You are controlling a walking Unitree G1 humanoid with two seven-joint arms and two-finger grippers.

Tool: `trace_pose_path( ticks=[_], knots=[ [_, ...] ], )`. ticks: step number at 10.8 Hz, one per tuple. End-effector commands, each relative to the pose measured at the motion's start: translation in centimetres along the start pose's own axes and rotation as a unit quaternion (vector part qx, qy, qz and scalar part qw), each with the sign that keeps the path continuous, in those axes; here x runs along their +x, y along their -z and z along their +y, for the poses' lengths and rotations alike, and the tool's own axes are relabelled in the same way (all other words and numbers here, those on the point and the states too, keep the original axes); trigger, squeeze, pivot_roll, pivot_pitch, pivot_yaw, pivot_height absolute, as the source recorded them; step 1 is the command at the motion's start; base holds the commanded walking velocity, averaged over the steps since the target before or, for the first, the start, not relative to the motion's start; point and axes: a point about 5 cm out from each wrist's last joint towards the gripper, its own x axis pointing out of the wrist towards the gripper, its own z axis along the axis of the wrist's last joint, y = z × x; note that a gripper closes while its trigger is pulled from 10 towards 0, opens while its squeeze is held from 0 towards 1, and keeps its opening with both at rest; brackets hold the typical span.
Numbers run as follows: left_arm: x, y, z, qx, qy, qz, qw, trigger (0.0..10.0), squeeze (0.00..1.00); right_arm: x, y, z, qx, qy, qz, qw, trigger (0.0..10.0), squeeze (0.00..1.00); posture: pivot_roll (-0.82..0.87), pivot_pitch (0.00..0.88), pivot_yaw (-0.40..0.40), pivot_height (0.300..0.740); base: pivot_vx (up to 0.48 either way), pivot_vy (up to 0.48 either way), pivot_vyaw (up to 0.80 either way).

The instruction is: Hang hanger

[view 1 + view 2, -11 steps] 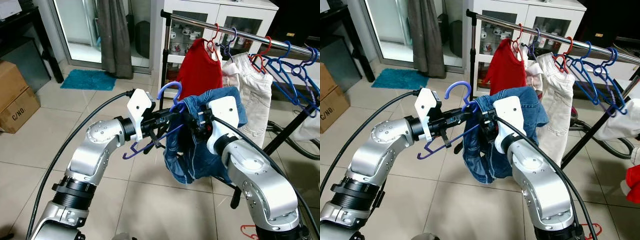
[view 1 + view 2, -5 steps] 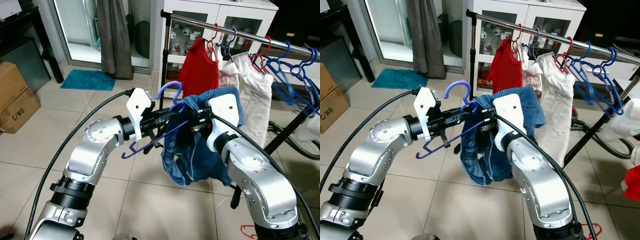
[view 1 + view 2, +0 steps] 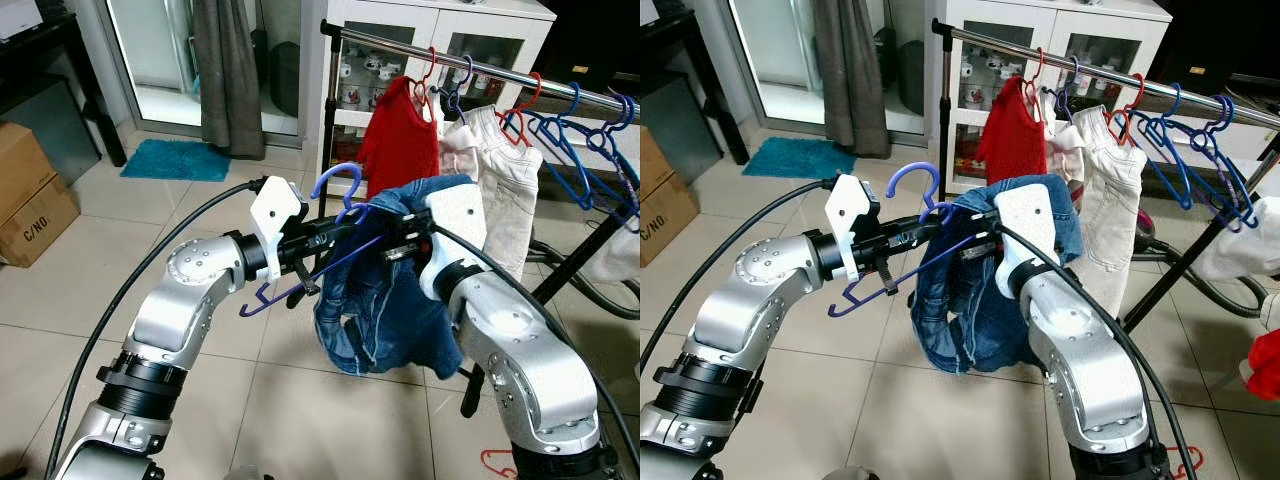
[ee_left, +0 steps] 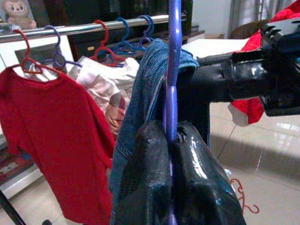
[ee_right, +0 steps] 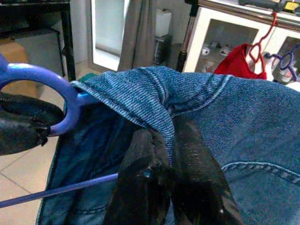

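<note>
Both silver arms are raised in front of the robot, elbows bent, forearms angling inward so the two wrists nearly meet at chest height. The left gripper point(image 3: 318, 243) points toward the right arm, its black fingers point(image 4: 154, 183) pressed tight together around a thin shaft. The right gripper point(image 5: 169, 154) reaches back toward the left one, its fingers point(image 5: 192, 168) also pinched closed, with cloth caught between them. Black cables loop away from both wrists.

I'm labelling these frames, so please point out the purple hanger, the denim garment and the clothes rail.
purple hanger point(image 3: 338, 178): left eye view, on its hook curve.
denim garment point(image 3: 385, 320): left eye view, on the hanging blue cloth.
clothes rail point(image 3: 395, 43): left eye view, on the bare metal bar.
</note>
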Motion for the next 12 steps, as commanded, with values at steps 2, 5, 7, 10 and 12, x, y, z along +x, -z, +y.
trace_pose_path(
  ticks=[2, 5, 7, 10, 12],
  knots=[
    [-0.3, 0.0, 0.1, 0.015, 0.013, 0.017, 1.000, 0.0, 0.00, 0.3, -1.0, -1.2, 0.007, 0.016, -0.021, 1.000, 0.0, 0.00, 0.03, 0.000, -0.033, 0.740, 0.000, 0.000, 0.00],
    [-1.6, 0.6, -1.0, 0.015, 0.069, 0.049, 0.996, 0.0, 0.00, 0.6, -1.1, -3.5, 0.002, 0.048, -0.022, 0.999, 0.0, 0.00, 0.03, 0.000, -0.040, 0.740, 0.000, 0.000, 0.00],
    [-3.2, -0.2, -2.3, 0.017, 0.116, 0.051, 0.992, 0.0, 0.00, 0.8, -0.4, -5.6, -0.004, 0.070, -0.003, 0.998, 0.0, 0.00, 0.03, 0.000, -0.052, 0.740, 0.000, 0.000, 0.00],
    [-6.0, -1.2, -3.5, 0.019, 0.135, 0.068, 0.988, 0.0, 0.00, 0.5, 1.8, -8.7, -0.005, 0.106, 0.038, 0.994, 0.0, 0.00, 0.05, 0.000, -0.071, 0.740, 0.000, 0.000, 0.00],
    [-8.2, -1.5, -3.5, 0.020, 0.098, 0.087, 0.991, 0.0, 0.00, -0.1, 3.4, -10.5, 0.005, 0.125, 0.060, 0.990, 0.0, 0.00, 0.06, 0.000, -0.073, 0.740, 0.000, 0.000, 0.00]
  ],
)
